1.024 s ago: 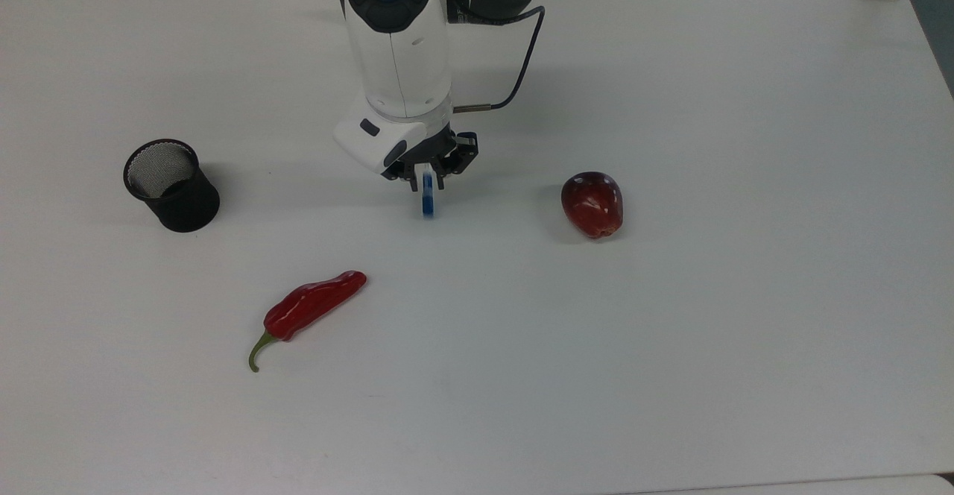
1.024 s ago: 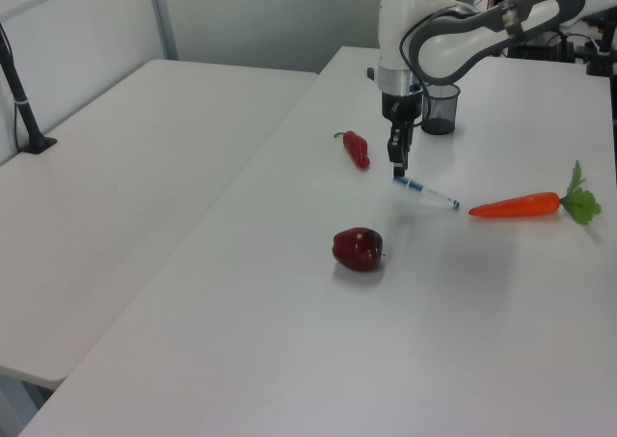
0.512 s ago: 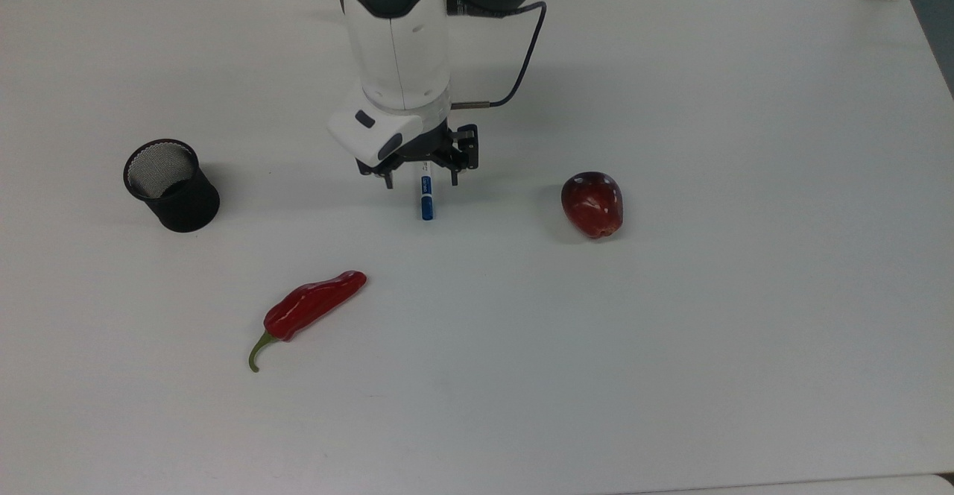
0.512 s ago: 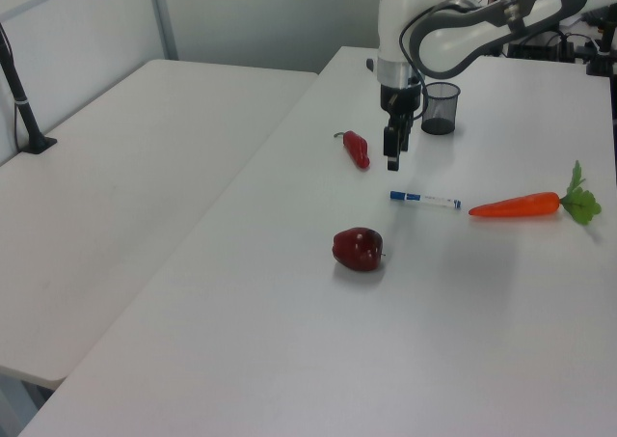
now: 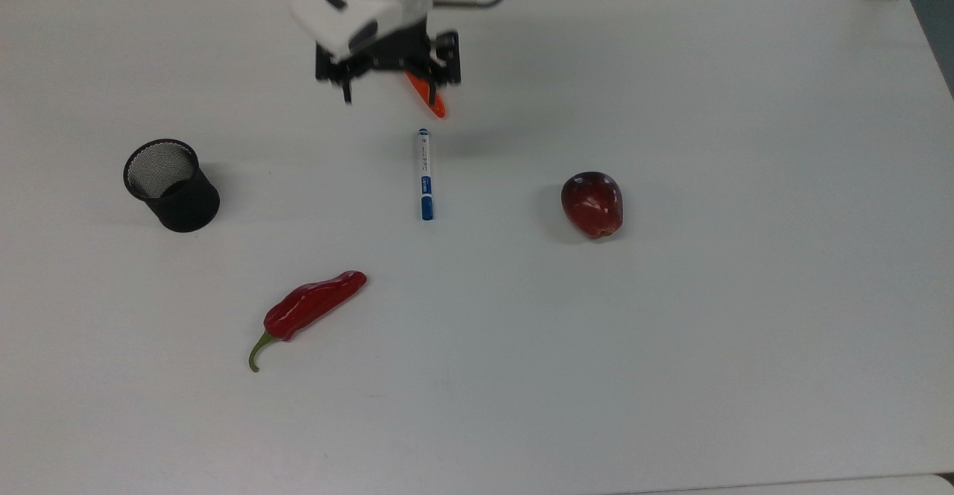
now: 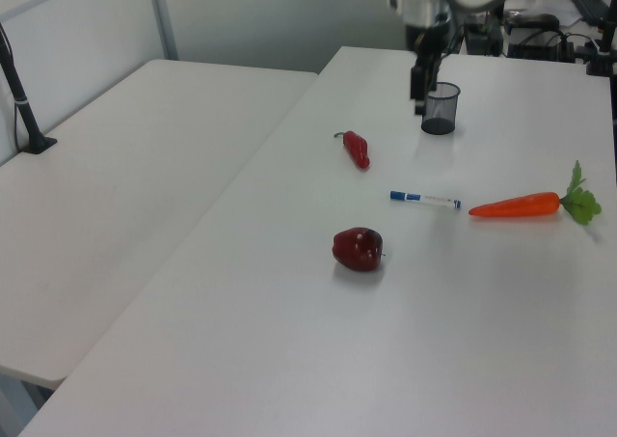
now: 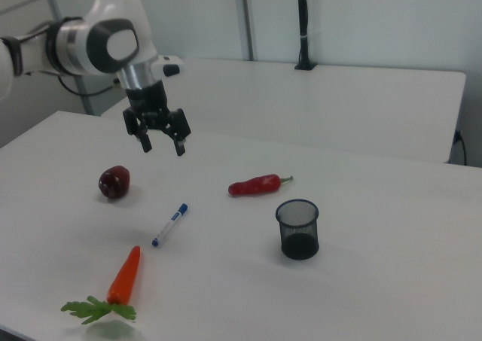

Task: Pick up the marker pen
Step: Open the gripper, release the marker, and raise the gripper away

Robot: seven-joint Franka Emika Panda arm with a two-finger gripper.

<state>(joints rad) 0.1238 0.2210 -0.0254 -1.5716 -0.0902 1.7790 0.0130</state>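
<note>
Lying flat on the white worktop in the top view, the pen sits between the mesh cup and the apple, cap toward the chilli. The gripper hangs above, well apart from the pen, fingers wide and empty, partly covering the carrot.

Left view: the pen lies just beside the carrot's tip; the gripper hovers by the cup.

Right view: the gripper is raised with fingers spread; the pen lies below, between the apple and the cup.
</note>
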